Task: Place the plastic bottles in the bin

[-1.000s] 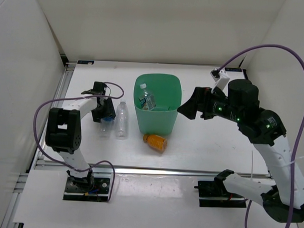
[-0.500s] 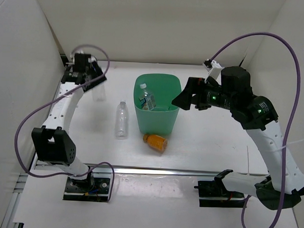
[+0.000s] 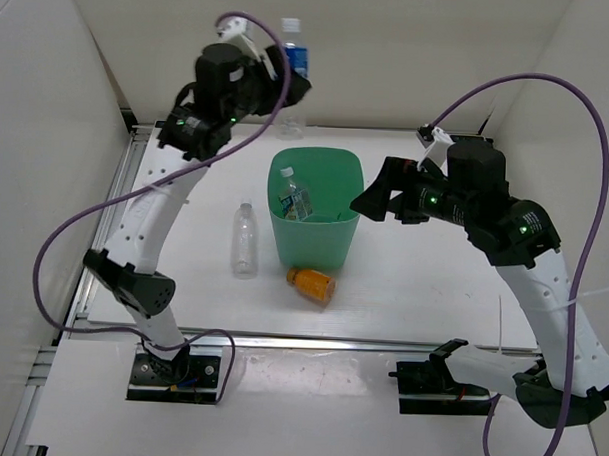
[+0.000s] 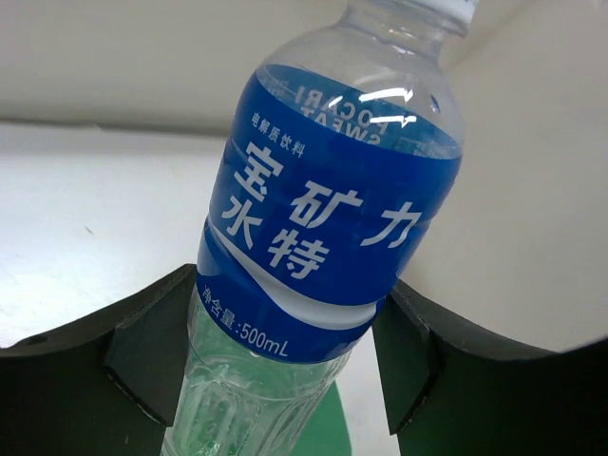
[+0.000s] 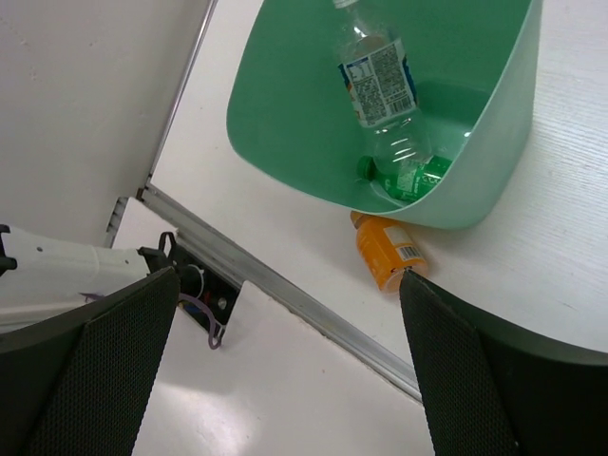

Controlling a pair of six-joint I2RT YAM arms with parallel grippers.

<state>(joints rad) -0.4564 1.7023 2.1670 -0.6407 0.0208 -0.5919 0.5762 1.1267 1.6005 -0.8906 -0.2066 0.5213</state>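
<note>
My left gripper (image 3: 285, 87) is raised high behind the green bin (image 3: 354, 185) and is shut on the clear bottle with the blue label (image 3: 293, 56), which fills the left wrist view (image 4: 332, 228). The bin holds a clear bottle with a white-blue label (image 3: 295, 202) (image 5: 378, 81) and a green bottle (image 5: 410, 176). A plain clear bottle (image 3: 245, 240) lies on the table left of the bin. An orange bottle (image 3: 312, 283) (image 5: 385, 251) lies in front of it. My right gripper (image 3: 370, 205) is open and empty, just right of the bin's rim (image 5: 285, 171).
White walls close the table on the left, back and right. A metal rail (image 3: 311, 339) runs along the near edge, with both arm bases (image 3: 174, 369) below it.
My left arm has lifted the blue-label bottle from the table at the left, swung it up and to the right, above and behind the bin. My right gripper has stayed near the bin's right side.
</note>
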